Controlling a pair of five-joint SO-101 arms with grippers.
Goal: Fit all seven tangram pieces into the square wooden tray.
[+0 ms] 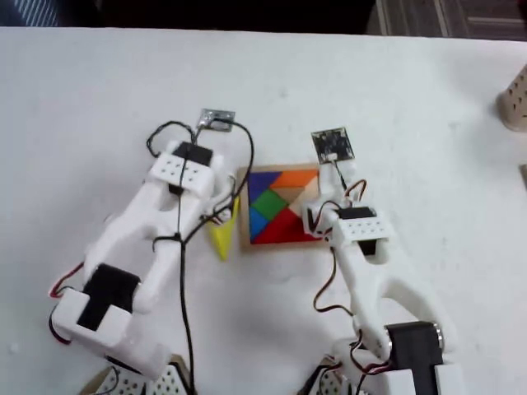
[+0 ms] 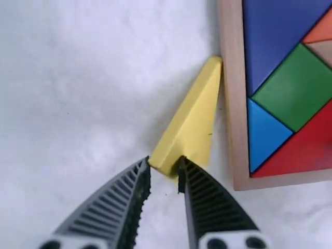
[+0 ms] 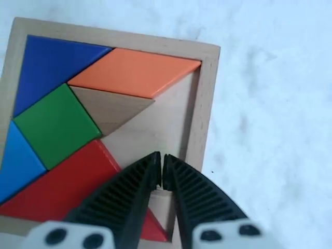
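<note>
The left tool (image 2: 163, 165) is clamped on one corner of the yellow triangle (image 2: 194, 116). The triangle lies on the white bench (image 2: 78, 78) near its middle, outside the square wooden tray (image 2: 231, 104), with its far tip touching the tray's outer rim. The right tool (image 3: 161, 162), fingers together and holding nothing, hangs over the tray's bare wooden floor beside the red triangle (image 3: 67, 181); the blue triangle (image 3: 52, 62), green square (image 3: 57, 124), orange parallelogram (image 3: 135, 75), wood-coloured triangle (image 3: 111, 106) and light-blue triangle (image 3: 18, 161) sit in the tray.
</note>
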